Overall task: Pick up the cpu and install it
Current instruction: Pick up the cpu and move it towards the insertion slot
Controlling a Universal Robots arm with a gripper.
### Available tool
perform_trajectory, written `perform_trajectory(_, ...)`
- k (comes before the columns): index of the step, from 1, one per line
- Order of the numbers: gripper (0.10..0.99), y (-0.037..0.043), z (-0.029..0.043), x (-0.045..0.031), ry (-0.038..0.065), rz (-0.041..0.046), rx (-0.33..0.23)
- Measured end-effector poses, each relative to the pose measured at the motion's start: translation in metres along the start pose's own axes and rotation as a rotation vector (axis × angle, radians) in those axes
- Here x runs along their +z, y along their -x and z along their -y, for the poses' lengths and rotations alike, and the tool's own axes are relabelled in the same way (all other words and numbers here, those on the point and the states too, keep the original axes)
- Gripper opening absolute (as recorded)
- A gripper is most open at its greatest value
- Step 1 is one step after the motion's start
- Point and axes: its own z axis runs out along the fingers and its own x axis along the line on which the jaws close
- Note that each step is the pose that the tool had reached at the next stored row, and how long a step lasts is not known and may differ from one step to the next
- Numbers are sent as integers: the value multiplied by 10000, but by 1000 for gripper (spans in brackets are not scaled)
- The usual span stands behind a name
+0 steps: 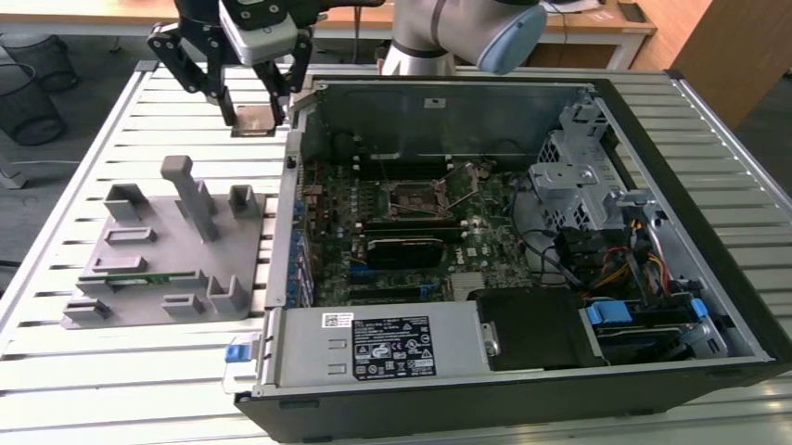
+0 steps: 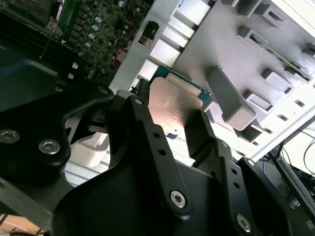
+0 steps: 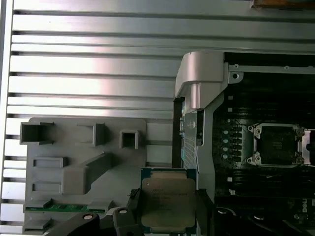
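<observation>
My gripper is shut on the cpu, a small flat square chip with a shiny metal top. It hangs over the slatted table, just beyond the exterior view's left wall of the open computer case. In both wrist views the cpu sits level between the two black fingers. The open motherboard socket with its metal frame lies inside the case, apart from the chip. The grey fixture lies on the table nearer the front.
A green memory stick lies in a slot of the fixture. Inside the case are a drive cage, cables and a power supply. The case walls stand up around the motherboard. Black bins stand off the table's far left.
</observation>
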Motion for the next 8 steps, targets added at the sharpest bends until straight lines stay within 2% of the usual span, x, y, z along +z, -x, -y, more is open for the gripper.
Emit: perform_trajectory(8, 529, 172, 1, -2, 4, 1, 16)
